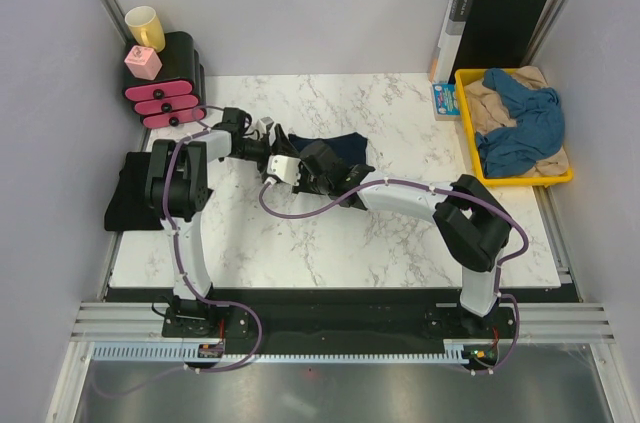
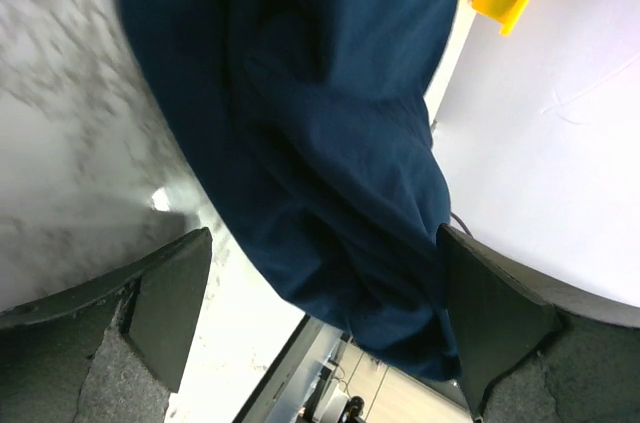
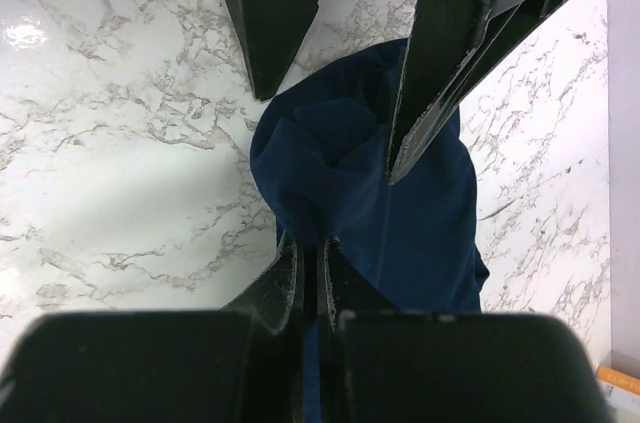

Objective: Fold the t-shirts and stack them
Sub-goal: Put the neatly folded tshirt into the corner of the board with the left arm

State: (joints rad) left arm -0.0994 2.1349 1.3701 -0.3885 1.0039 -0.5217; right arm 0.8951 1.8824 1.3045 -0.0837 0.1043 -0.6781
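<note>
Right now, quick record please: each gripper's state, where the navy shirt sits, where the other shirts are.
left gripper: open, fingers either side of the navy t-shirt, not closed on it
right gripper: shut on navy t-shirt, pinching a fold
navy t-shirt: bunched, unfolded, mid-table between the arms
yellow tray: far right; medium-blue shirt lies over beige shirt, both crumpled
black shirt: lying flat at the table's left edge
</note>
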